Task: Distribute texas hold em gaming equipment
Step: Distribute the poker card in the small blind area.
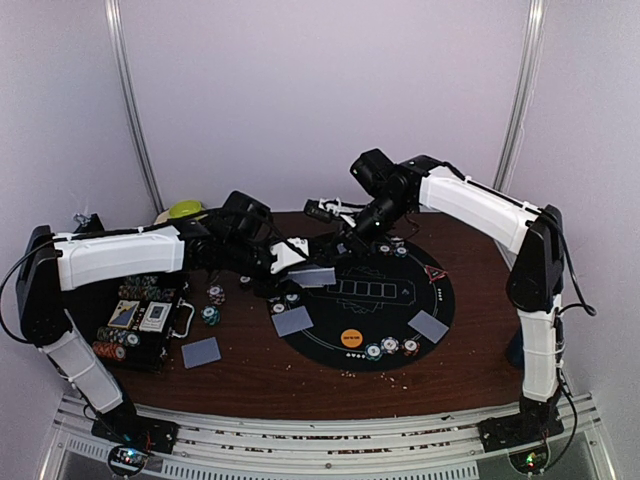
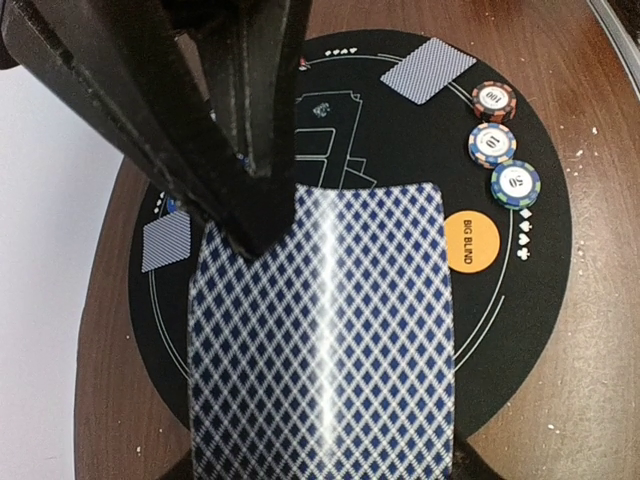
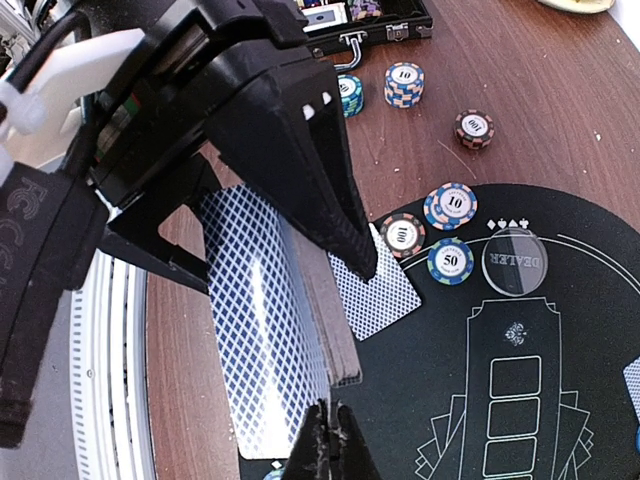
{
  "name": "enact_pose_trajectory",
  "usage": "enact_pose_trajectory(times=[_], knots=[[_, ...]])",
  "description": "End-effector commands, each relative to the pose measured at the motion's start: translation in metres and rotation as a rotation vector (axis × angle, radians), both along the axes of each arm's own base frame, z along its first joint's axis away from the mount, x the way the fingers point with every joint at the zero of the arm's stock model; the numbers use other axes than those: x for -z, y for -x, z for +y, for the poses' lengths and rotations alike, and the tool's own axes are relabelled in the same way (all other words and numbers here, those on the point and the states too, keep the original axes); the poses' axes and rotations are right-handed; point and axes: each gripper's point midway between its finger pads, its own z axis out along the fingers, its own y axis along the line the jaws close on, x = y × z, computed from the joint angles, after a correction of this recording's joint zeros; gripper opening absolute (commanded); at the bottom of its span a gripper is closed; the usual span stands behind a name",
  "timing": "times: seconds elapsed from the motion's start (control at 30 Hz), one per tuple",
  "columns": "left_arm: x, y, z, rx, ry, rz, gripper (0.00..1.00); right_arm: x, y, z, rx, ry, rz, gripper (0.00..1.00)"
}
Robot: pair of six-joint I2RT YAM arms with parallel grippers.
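right gripper (image 3: 328,445): fingers pressed together, seemingly pinching one edge of the top blue-diamond-backed playing card (image 2: 330,340). left gripper (image 2: 322,462): clamped on the thick deck of matching cards (image 3: 335,320), raised over the left edge of the round black felt mat (image 1: 395,320). held flat and offered up like that, most likely, so as to give up one card without dragging the rest.

lying out already: a face-down card at the mat's right edge (image 2: 430,70), another by its far edge (image 2: 166,242), a third card (image 1: 201,352) off the mat on the brown wooden table (image 1: 470,370). at the mat's near edge, an orange round big-blind disc (image 2: 471,241) beside three striped chips (image 2: 495,145).

directly under the deck, a clear dealer disc (image 3: 515,262), more striped chips (image 3: 450,205) and a flat card (image 3: 385,295): worth clearing when setting down. open black chip case (image 1: 140,320) at the table's left edge, well apart.
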Motion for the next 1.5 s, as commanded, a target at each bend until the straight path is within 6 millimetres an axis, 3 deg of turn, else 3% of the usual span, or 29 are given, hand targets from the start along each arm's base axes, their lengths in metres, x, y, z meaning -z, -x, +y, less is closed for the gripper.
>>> enact_pose_trajectory(times=[0.0, 0.5, 0.7, 0.87, 1.03, 1.2, 1.4, 1.47], knots=[[-0.007, 0.002, -0.008, 0.034, 0.037, -0.022, 0.05, 0.000, -0.003, -0.008, -0.002, 0.037, -0.016, 0.00], [-0.006, -0.004, -0.007, 0.007, 0.035, -0.044, 0.05, -0.026, -0.012, -0.043, 0.048, 0.018, -0.052, 0.00], [-0.006, -0.011, -0.005, -0.027, 0.034, -0.065, 0.05, -0.044, -0.033, -0.058, 0.138, -0.039, -0.074, 0.00], [-0.009, -0.020, -0.002, -0.073, 0.038, -0.098, 0.05, -0.051, -0.066, -0.065, 0.271, -0.106, -0.062, 0.00], [-0.004, -0.033, 0.002, -0.116, 0.034, -0.108, 0.05, -0.042, -0.125, -0.065, 0.523, -0.180, -0.052, 0.00], [0.005, -0.038, 0.004, -0.130, 0.017, -0.100, 0.04, -0.030, -0.172, -0.065, 0.733, -0.263, 0.013, 0.00], [0.010, -0.039, 0.003, -0.123, 0.009, -0.082, 0.04, -0.004, -0.224, -0.082, 0.981, -0.337, 0.065, 0.00], [0.013, -0.039, 0.003, -0.122, 0.003, -0.077, 0.04, 0.019, -0.238, -0.091, 1.061, -0.320, 0.116, 0.00]])
